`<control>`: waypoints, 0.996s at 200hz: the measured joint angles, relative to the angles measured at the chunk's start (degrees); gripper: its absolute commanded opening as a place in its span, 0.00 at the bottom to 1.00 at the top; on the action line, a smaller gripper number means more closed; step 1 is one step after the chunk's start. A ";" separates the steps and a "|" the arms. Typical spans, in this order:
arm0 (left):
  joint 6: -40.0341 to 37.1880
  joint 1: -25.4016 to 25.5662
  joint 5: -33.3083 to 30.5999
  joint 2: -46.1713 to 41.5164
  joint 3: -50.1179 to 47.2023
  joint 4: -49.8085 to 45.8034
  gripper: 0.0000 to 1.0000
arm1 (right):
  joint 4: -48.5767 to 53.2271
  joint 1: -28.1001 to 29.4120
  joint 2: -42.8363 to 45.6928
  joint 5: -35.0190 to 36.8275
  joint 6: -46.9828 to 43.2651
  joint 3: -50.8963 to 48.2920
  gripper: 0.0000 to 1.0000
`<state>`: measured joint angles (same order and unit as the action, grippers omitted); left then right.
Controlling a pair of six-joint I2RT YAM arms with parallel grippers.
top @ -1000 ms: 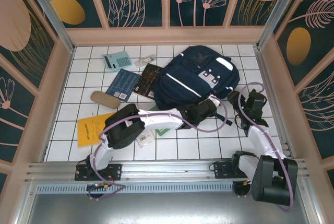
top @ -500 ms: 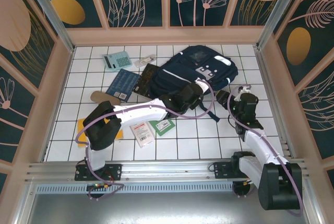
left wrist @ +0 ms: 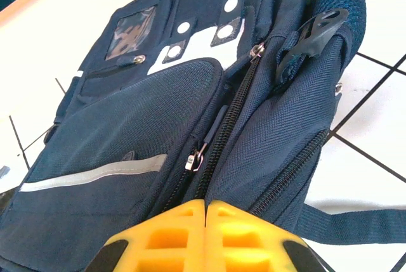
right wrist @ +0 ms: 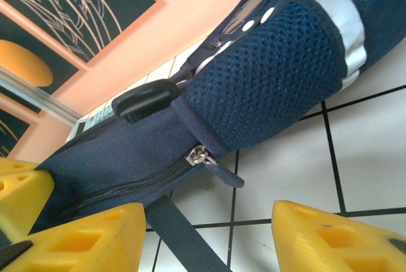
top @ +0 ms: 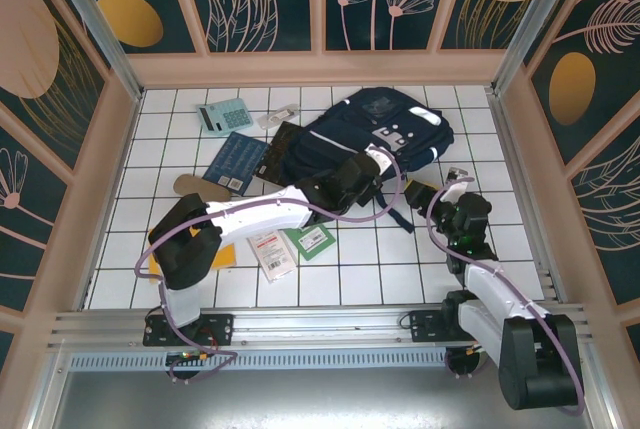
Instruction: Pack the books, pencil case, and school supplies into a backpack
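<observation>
Backpack (top: 385,134) has slid toward the far wall and lies flatter than a second ago. Left arm (top: 260,214) has risen and drawn back to the left. Right fingers (top: 450,199) have come in toward the bag's right side and narrowed a bit.

Current state:
- left fingers (top: 352,181) are at the backpack's near edge. On the wrist cam (left wrist: 184,237) the yellow pads are pressed together with only a thin seam between them, butted against the bag by the main zip track. Can't tell if any fabric is pinched.
- zip pull (left wrist: 195,158) hangs just beyond the tips.
- right fingers (right wrist: 89,237) stand partly apart, a moderate gap, gripping nothing. Bare tile and a dark strap (right wrist: 181,234) lie between them.
- side zip pull (right wrist: 202,156) sits just ahead under the mesh pocket (right wrist: 273,75), untouched.

All other items are out on the desk, left of the bag:
- calculator (top: 223,115) and clear packet (top: 279,116) are at the far side.
- dark blue book (top: 236,161) is beside the black book (top: 285,154), which lies against the bag's left edge.
- pencil case (top: 198,187) is just beyond the left arm.
- orange-yellow book (top: 158,261) is mostly hidden under the arm.
- white-and-red pack (top: 272,252) and green book (top: 315,241) lie side by side, near side of the arm.
</observation>
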<state>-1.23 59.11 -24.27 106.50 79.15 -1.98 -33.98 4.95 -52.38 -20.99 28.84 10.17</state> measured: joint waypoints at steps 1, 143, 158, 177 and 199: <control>0.00 -0.02 0.02 -0.02 0.00 0.00 0.00 | -0.13 0.00 -0.02 -0.09 -0.02 0.00 0.56; 1.53 -1.64 1.64 -2.84 -0.09 -0.22 0.00 | -16.79 -3.61 -19.74 -21.84 6.23 6.93 0.74; 1.55 -1.75 1.88 -2.89 -0.09 -0.31 0.00 | -17.31 -4.02 -20.70 -22.34 6.29 7.26 0.75; 1.55 -1.75 2.16 -3.06 -0.09 -0.50 0.00 | -17.77 -4.28 -22.10 -22.60 6.49 7.65 0.78; 1.70 -1.81 2.51 -3.15 -0.09 -0.66 0.00 | -18.51 -4.39 -23.21 -22.67 6.73 7.93 0.80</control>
<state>0.47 57.30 -21.76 103.35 79.07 -2.63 -52.49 0.56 -75.59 -43.66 35.57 18.11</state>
